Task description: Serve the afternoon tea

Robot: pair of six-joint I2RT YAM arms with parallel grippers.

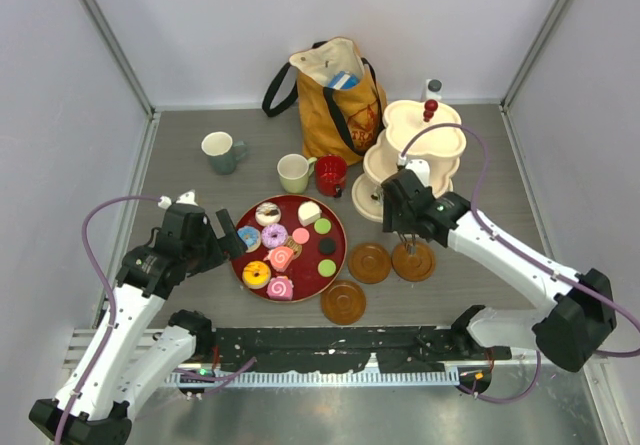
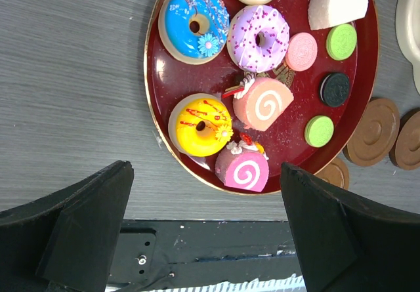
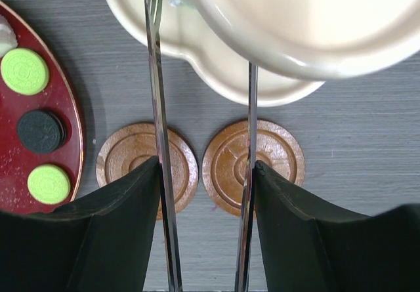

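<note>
- My right gripper (image 3: 207, 164) is clenched on tongs (image 3: 157, 108). Each finger presses the outside of one thin metal blade, and the blades stand apart.
- Three saucers (image 1: 369, 262) lie right of the tray (image 2: 164, 88), by the desk's near edge. The right gripper hangs over the rightmost one, and I cannot tell whether the blades touch it.
- In the right wrist view the blade tips are cut off by the upper tier of the stand (image 3: 295, 36), which sits towards the far right corner.
- My left gripper (image 2: 205, 170) is released, fingers wide and holding nothing, at the tray's left rim.
- The sweets (image 2: 262, 105) lie on that tray, mid-desk. A white one is cut off at the top of the left wrist view.
- Three mugs (image 1: 294, 173) stand towards the far edge, left of the stand.
</note>
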